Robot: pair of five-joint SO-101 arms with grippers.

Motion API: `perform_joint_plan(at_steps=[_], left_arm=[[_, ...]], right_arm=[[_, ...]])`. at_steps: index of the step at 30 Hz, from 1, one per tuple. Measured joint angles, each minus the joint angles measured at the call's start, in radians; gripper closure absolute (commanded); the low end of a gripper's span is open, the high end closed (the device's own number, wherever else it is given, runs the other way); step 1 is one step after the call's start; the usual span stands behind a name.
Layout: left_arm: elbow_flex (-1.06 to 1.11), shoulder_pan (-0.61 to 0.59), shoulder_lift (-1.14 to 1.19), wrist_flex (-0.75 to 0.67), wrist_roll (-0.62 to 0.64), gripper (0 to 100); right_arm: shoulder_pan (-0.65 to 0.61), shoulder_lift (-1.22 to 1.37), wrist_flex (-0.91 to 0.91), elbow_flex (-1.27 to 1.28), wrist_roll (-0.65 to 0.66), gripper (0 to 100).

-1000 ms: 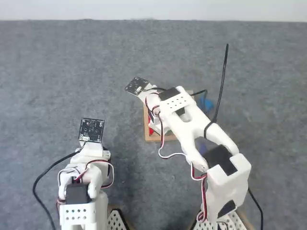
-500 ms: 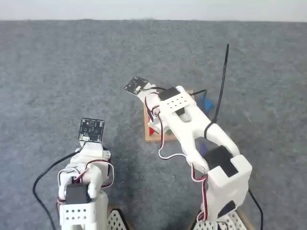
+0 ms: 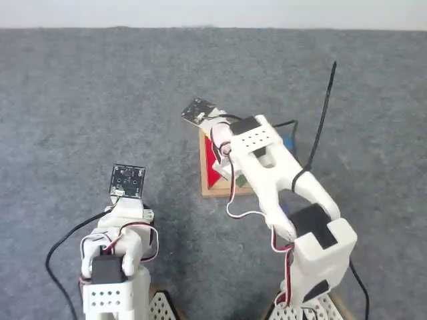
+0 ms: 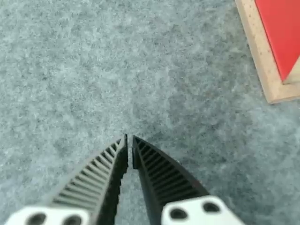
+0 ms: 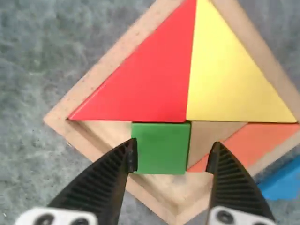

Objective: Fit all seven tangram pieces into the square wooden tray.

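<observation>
Raw wooden tray (image 5: 108,65), fuzzy felt mat (image 3: 100,87)

In tray (image 5: 115,61): red (image 5: 154,79), yellow (image 5: 225,79), green (image 5: 161,147), orange (image 5: 253,140); blue (image 5: 281,183) outside.

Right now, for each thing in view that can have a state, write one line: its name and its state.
Tray, partly filled, bare wood showing.
Red triangle, in tray, flat.
Yellow triangle, in tray, flat.
Green square, in tray, touching red triangle.
Orange piece, in tray.
Blue piece, outside tray.
Right gripper, open, over green square.
Left gripper, shut, empty.
</observation>
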Motion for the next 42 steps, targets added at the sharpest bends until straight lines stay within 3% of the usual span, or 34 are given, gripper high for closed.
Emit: perform_joint_plan(at_steps=[4, 10, 14, 19, 26, 30, 39, 42], left_arm=[[0.0, 0.0, 0.0, 0.0, 0.0, 98], [0.0, 0.0, 0.0, 0.0, 0.0, 98], [0.0, 0.0, 0.0, 0.0, 0.0, 98], [0.0, 0.0, 0.0, 0.0, 0.0, 98], [0.0, 0.0, 0.0, 0.0, 0.0, 98], [0.0, 0.0, 0.0, 0.0, 0.0, 98], [0.0, 0.0, 0.0, 0.0, 0.0, 98], [0.0, 0.0, 0.0, 0.0, 0.0, 98]], right_arm=[[0.003, -0.08, 0.017, 0.009, -0.002, 75.7], [0.008, -0.394, 0.041, 0.155, 0.0, 75.7], [0.092, -0.546, 0.041, 0.279, -0.002, 75.7], [0.212, -0.588, 0.041, 0.436, -0.023, 75.7], [0.218, -0.704, -0.002, 0.686, -0.031, 75.7], [0.218, -0.795, 0.006, 0.787, -0.115, 75.7], [0.262, -0.858, 0.081, 0.829, -0.262, 75.7], [0.262, -0.858, 0.092, 0.829, -0.242, 75.7]])
